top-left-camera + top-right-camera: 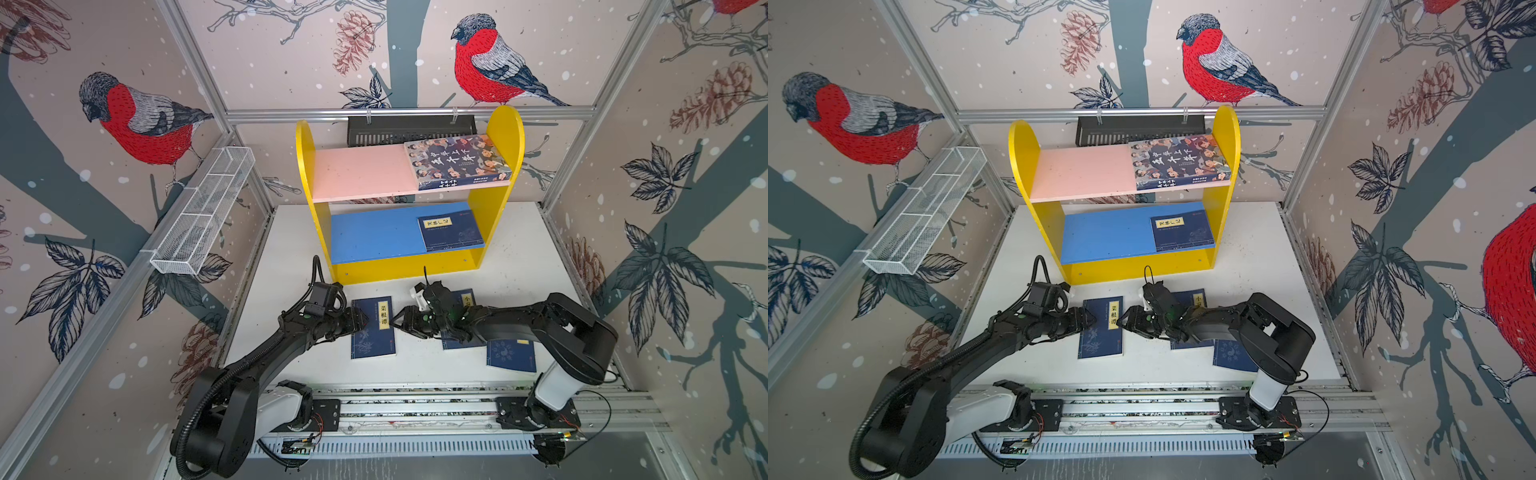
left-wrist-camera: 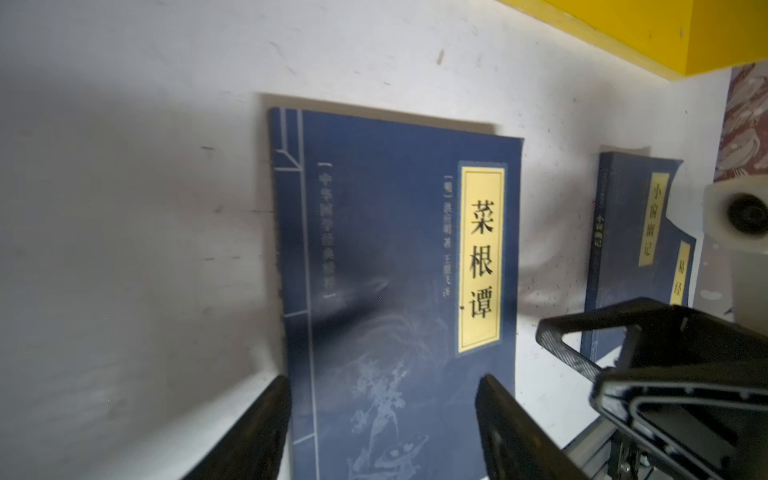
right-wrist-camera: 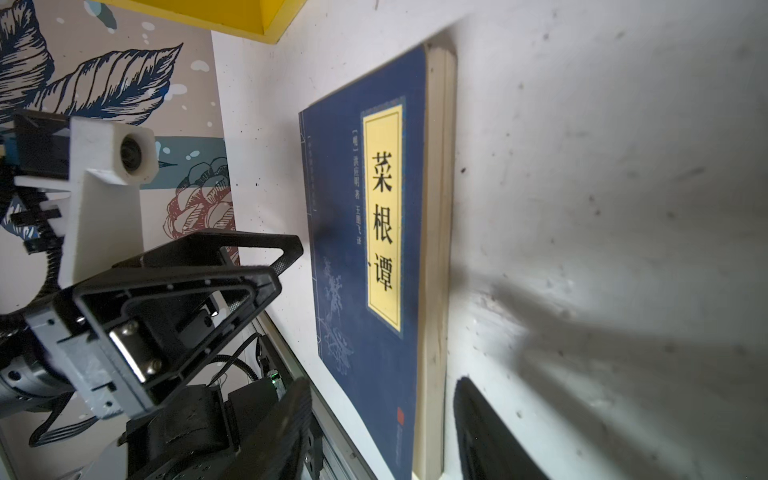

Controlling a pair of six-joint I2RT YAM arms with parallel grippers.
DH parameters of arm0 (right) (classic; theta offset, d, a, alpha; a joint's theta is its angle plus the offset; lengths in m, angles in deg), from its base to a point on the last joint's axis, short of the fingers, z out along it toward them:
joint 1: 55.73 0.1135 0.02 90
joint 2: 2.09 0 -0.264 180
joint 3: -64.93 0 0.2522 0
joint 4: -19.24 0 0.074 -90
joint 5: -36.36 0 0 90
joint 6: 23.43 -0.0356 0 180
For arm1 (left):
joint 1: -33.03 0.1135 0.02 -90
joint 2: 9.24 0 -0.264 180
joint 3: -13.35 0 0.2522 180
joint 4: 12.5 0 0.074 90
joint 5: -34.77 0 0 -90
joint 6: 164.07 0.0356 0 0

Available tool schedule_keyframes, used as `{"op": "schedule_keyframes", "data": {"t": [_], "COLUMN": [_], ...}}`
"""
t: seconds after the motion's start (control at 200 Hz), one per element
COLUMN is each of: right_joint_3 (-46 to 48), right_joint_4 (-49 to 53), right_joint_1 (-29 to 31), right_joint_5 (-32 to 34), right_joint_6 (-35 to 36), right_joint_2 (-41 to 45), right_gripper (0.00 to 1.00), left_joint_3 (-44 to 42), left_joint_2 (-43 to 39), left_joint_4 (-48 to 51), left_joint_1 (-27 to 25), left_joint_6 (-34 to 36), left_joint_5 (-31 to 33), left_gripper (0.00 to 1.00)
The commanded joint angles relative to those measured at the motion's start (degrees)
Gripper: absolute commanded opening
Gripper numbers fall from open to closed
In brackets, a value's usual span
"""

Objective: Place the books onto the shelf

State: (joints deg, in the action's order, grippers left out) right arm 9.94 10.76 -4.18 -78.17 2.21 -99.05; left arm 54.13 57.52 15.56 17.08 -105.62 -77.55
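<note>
The left claw (image 1: 363,321) hangs low over the white tabletop (image 1: 519,270) with its jaws spread. It sits at the spine edge of a thin navy-blue book with a yellow title label (image 1: 376,338), which lies flat. In the left wrist view its black fingers (image 2: 253,428) stand apart, one just off the spine side and one above the cover. The right claw (image 1: 397,323) faces it from the book's other side, jaws likewise parted, with the cream page edge between its fingers (image 3: 486,432). I cannot tell whether either claw touches the book.

Behind the right claw, partly under its arm, lies a second navy-blue book (image 1: 468,297), and a third navy-blue book (image 1: 511,355) lies nearer the robot's base. Beyond both claws stands the small shelf with yellow rounded side panels (image 1: 505,137). A fourth navy-blue book (image 1: 451,230) rests on its blue lower board (image 1: 374,232), and a thicker book with a colourful cartoon-people cover (image 1: 457,162) on its pink upper board (image 1: 361,172).
</note>
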Motion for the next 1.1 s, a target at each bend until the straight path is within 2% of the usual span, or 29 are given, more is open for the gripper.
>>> {"op": "schedule_keyframes", "data": {"t": [0.0, 0.786, 1.096], "right_joint_3": [-1.0, -2.2, -2.7], "right_joint_4": [1.8, 1.2, 2.8], "right_joint_1": [-0.2, -0.3, -0.4], "right_joint_5": [-1.6, -3.1, -2.6], "right_joint_6": [2.2, 1.8, 1.5], "right_joint_2": [-0.6, -5.9, -6.8], "right_gripper": [0.57, 0.57, 0.56], "left_joint_3": [0.1, -2.0, -4.9], "left_joint_2": [1.0, 3.3, 0.4], "left_joint_4": [0.6, -5.9, -10.3], "left_joint_1": [1.0, 0.4, 0.5], "left_joint_6": [-0.7, -2.0, -6.7], "left_joint_5": [0.5, -7.6, -10.6], "left_gripper": [0.71, 0.70, 0.70]}}
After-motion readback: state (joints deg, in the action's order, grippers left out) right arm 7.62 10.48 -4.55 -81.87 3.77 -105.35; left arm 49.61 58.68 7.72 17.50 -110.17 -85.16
